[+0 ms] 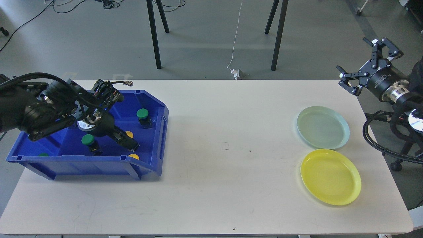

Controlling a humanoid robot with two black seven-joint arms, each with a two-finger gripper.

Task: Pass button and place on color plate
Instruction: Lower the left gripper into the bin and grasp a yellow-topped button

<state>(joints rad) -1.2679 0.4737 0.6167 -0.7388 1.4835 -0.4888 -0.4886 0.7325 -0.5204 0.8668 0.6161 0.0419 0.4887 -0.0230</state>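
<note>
Left gripper is down inside the blue bin at the left end of the white surface, pointing toward the bin's front right corner. It is dark and seen at an angle; cannot tell if its fingers are apart or together, or whether they hold anything.

Buttons in the bin:
- green button on a black base, toward the back right, clear of the arm
- second green button near the middle, just left of the left gripper
- a sliver of green at the front left wall
- yellow button right beside the gripper, partly hidden by it
- another yellow button at the front wall, just below the fingertips

Right gripper is up in the air past the far right corner of the surface, fingers spread wide apart, nothing between them.

Two plates on the right side of the surface: pale green plate farther back, yellow plate nearer the front, close together with their rims touching. Both are well apart from the bin.
</note>
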